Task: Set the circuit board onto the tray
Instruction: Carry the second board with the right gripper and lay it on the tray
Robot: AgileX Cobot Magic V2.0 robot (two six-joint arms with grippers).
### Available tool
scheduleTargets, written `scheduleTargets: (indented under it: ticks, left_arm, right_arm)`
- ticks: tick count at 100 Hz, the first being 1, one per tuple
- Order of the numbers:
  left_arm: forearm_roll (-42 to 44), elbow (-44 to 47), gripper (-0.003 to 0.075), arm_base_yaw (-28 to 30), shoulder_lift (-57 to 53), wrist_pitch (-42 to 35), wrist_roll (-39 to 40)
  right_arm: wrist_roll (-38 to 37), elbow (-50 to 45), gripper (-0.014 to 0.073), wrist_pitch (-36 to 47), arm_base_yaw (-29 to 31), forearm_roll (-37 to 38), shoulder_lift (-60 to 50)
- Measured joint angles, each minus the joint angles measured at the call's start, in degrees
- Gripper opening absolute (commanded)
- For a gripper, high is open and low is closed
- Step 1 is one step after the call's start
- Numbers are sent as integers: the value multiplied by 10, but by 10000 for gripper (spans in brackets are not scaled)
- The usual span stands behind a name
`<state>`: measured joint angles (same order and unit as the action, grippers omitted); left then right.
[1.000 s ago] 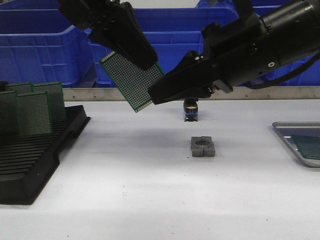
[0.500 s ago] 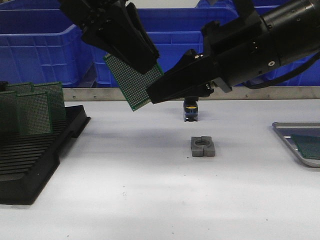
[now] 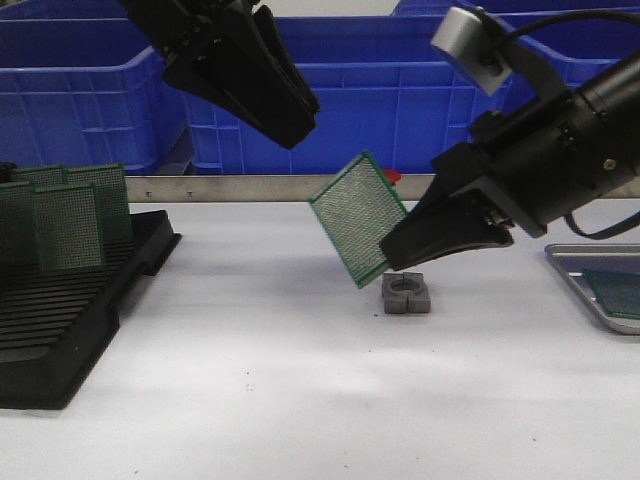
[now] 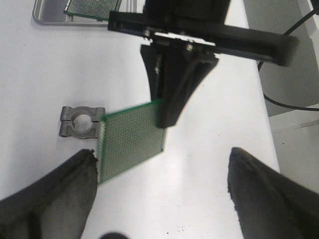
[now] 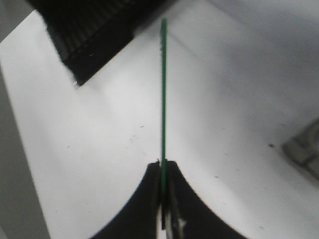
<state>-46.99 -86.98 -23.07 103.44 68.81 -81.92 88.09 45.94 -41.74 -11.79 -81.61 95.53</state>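
Note:
A green perforated circuit board (image 3: 359, 220) hangs tilted above the middle of the table, with my right gripper (image 3: 396, 254) shut on its lower right edge. In the right wrist view the board (image 5: 163, 84) shows edge-on, pinched between the fingertips (image 5: 155, 175). My left gripper (image 3: 295, 118) is higher up and to the left, open and holding nothing; its view looks down on the board (image 4: 132, 138) between wide-apart fingers (image 4: 60, 196). The silver tray (image 3: 575, 282) lies at the table's right edge with another green board (image 3: 615, 292) in it.
A grey clamp block (image 3: 405, 293) sits on the table just under the held board. A black slotted rack (image 3: 70, 320) with upright green boards (image 3: 65, 218) fills the left side. Blue crates (image 3: 90, 90) stand behind a metal rail at the back.
The left gripper has let go of the board and stayed high. The right gripper has carried the board down and to the right, away from the left gripper.

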Motion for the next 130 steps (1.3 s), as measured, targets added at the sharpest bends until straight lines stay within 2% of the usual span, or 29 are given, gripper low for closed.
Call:
scheduleTargets:
  ticks: [27, 52, 69, 93, 97, 102, 107, 112, 119, 124, 130]
  left_arm:
    - [0, 0, 515, 0, 0, 0, 0]
    - [0, 0, 515, 0, 0, 0, 0]
    - [0, 0, 515, 0, 0, 0, 1]
    - [0, 0, 515, 0, 0, 0, 1]
    - [0, 0, 515, 0, 0, 0, 1]
    - [0, 0, 515, 0, 0, 0, 1]
    - [0, 0, 515, 0, 0, -1, 1]
    - [0, 0, 515, 0, 0, -1, 1]
    - [0, 0, 515, 0, 0, -1, 1]
    - [0, 0, 515, 0, 0, -1, 1]
    - [0, 0, 515, 0, 0, -1, 1]
  right_arm:
    - [-151, 0, -68, 57, 120, 1, 0]
    - [-186, 0, -68, 92, 232, 1, 0]
    - [-187, -1, -68, 123, 260, 1, 0]
    - [-187, -8, -60, 137, 264, 0, 0]
    - [-187, -8, -27, 137, 264, 1, 0]
    - [-187, -8, 57, 138, 264, 3, 0]
    - [-187, -8, 183, 139, 264, 6, 0]
    - [-187, -8, 352, 139, 264, 7, 0]
    - [-187, -8, 528, 140, 264, 14, 0]
    - [-188, -8, 595, 140, 264, 16, 0]
    - [-188, -8, 615, 140, 264, 19, 0]
